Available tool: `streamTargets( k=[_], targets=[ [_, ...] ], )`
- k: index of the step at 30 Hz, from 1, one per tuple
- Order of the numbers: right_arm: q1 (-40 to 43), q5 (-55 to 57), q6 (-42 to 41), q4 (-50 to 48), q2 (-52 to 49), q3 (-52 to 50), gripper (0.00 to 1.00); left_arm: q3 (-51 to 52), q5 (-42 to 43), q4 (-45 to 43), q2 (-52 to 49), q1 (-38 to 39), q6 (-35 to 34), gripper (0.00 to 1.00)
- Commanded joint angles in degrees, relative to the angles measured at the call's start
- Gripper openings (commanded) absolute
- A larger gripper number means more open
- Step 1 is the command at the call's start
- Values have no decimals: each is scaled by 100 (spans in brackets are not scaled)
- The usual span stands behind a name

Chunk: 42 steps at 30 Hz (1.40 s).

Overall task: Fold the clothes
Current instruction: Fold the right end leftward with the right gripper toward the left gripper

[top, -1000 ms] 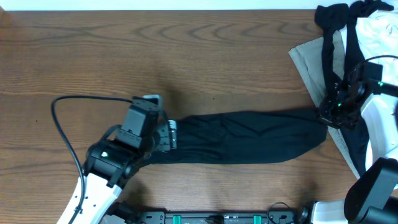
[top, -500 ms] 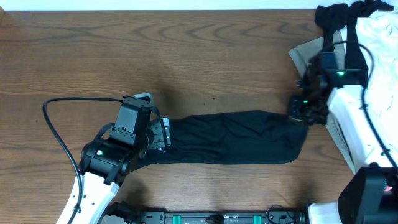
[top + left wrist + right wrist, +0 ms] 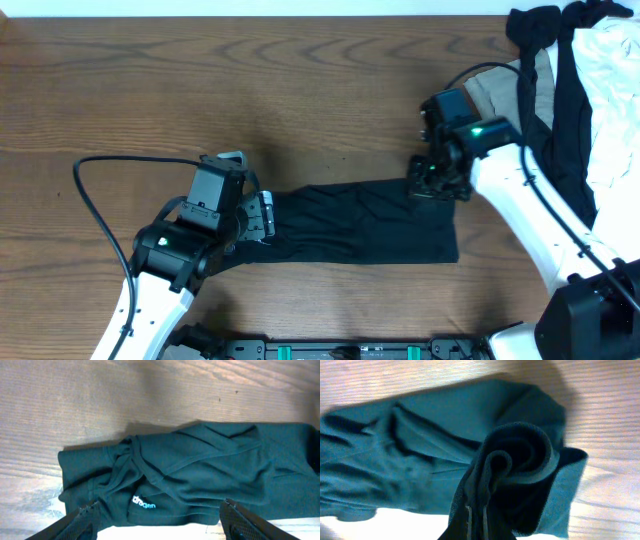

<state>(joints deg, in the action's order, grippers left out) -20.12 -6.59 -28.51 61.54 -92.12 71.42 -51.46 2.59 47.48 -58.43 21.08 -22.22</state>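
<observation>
— What lies on the wooden surface (image 3: pixel 300 80)?
— A black T-shirt (image 3: pixel 350 225), in a long band near the front edge.
— And the jaws?
— The right jaws are clamped on its bunched right end. The left jaws are spread wide over its left end, beside the white lettering (image 3: pixel 144 503).

small white lettering (image 3: pixel 144 503), seemingly "drogen", on the black T-shirt (image 3: pixel 210 467)

The left arm (image 3: pixel 150 315) and right arm (image 3: pixel 520 215) have white link shells, black joints and a green light at each wrist. A black cable (image 3: pixel 130 159) loops off the left arm. The left hand (image 3: pixel 160 507) has dark fingers (image 3: pixel 85 522).
</observation>
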Motion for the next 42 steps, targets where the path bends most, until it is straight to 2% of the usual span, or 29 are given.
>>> streamTargets(
  k=[1,11,20,22,25,26,30,34,39,42],
  targets=[
    [-391,-33,-553,-188,59,122,1,-28,-44,28,-118,-28,55,78],
    [-1250,-33,-1198,-787,-197,122,1,-28,-42,31,-297,-28,55,78],
    [-1685,-55,-1325,-1233,-671,122,1,-28,-42,155,-297,-28,55,78],
    [-1744,-131,-1320,-1314,-750,122,5,-28,-44,177,-297,-28,55,78],
    [-1856,-249,-1298,-1519,-835,122,24,-28,-44,177,-297,-28,55,78],
    [-1895,-271,-1257,-1598,-835,122,25,-28,-44,177,-297,-28,55,78],
    [-1969,-245,-968,-1720,-835,122,28,-28,-44,177,-297,-28,57,78],
    [-1858,133,-892,-1443,-828,122,32,-28,-44,179,-297,-28,57,78],
    [-1447,581,-885,-903,-785,122,32,-28,-44,179,-297,-28,57,78],
    [-1075,614,-529,-734,-627,122,32,-28,-44,179,-297,-28,57,78]
  ],
)
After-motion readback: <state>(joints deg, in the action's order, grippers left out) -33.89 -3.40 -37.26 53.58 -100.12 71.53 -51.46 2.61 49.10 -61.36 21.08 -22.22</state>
